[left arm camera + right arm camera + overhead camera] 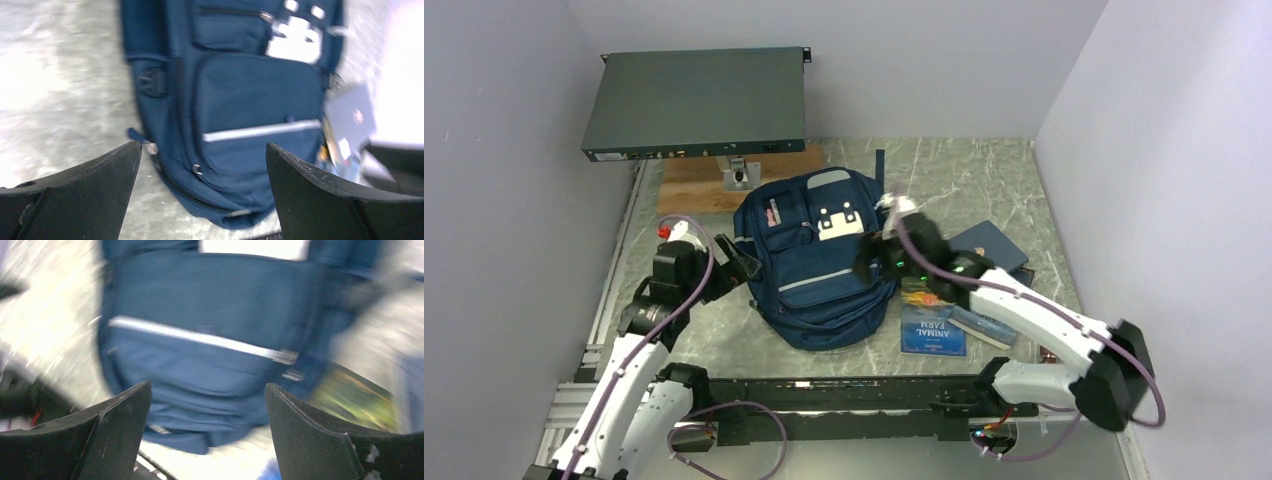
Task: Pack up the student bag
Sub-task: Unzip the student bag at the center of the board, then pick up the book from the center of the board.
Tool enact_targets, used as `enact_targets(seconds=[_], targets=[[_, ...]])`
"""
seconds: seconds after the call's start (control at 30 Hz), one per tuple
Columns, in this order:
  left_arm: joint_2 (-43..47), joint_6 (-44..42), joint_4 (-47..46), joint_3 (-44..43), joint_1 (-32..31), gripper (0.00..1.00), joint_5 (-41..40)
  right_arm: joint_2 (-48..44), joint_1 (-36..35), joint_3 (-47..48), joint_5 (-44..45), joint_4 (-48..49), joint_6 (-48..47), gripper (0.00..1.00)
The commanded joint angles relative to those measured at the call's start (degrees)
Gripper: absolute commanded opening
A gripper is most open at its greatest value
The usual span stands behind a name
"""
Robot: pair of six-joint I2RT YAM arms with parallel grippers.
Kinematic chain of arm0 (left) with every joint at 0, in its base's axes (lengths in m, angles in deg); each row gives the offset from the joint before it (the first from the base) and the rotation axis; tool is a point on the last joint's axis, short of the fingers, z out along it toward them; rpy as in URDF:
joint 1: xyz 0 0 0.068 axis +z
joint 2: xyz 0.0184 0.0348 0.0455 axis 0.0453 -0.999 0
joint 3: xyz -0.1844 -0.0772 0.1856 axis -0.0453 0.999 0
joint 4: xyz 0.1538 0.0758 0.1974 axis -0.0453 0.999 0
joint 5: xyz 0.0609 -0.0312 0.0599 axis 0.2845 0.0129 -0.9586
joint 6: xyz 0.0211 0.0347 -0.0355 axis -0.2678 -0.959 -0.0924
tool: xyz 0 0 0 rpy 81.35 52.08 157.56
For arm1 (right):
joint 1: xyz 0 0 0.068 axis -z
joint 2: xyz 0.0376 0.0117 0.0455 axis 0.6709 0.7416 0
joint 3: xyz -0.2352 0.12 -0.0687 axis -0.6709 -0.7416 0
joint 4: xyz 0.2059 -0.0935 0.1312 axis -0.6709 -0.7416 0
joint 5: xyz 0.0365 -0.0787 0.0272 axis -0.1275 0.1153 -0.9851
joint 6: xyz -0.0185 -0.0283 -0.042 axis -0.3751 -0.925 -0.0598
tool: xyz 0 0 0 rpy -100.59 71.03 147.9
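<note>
The student bag [819, 255] lies flat mid-table, front pocket up, and I can't tell if the main zip is open. The left gripper [742, 262] sits just beside its left edge and the right gripper [871, 258] hangs over its right edge. Both have jaws spread wide with nothing in them, my guess being they flank it to grab either side. Right of the bag, the Animal Farm book [932, 328] lies near and a dark blue book [990, 245] lies farther back, handy for the right arm.
</note>
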Motion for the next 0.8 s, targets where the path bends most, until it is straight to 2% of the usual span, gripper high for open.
enact_targets(seconds=[0.0, 0.07, 0.2, 0.33, 0.4, 0.53, 0.67, 0.77], targets=[[2.26, -8.41, -9.26, 0.54, -1.14, 1.00, 21.25, -11.48, 16.21, -5.85, 11.60, -17.92, 12.90, 0.89], [1.92, -8.97, -12.18, -0.06, -2.77, 1.00, 27.38, -17.07, 26.04, -9.15, 12.62, -20.51, 14.38, 0.94], [0.23, -10.80, -15.55, -1.95, -8.95, 1.00, 30.68, -24.19, 47.67, -18.68, -0.63, -16.02, 11.32, 0.98], [-2.57, -11.79, -16.81, -5.20, -15.57, 1.00, 33.59, -22.80, 61.55, -20.07, -12.04, -11.64, 14.45, 0.99], [-3.25, -12.40, -15.82, -6.63, -17.93, 1.00, 34.67, -21.99, 67.36, -23.58, -18.04, -5.44, 17.15, 0.99], [-2.86, -14.52, -10.52, -8.88, -19.18, 1.00, 36.95, -18.94, 75.96, -31.01, -26.52, 8.01, 22.35, 0.98], [-2.57, -18.82, -5.03, -10.81, -19.18, 1.00, 38.74, -14.14, 79.28, -40.89, -32.21, 32.27, 30.66, 0.93], [-3.04, -21.46, -3.52, -11.24, -19.18, 1.00, 39.31, -3.80, 79.37, -44.75, -33.61, 49.06, 33.62, 0.81]])
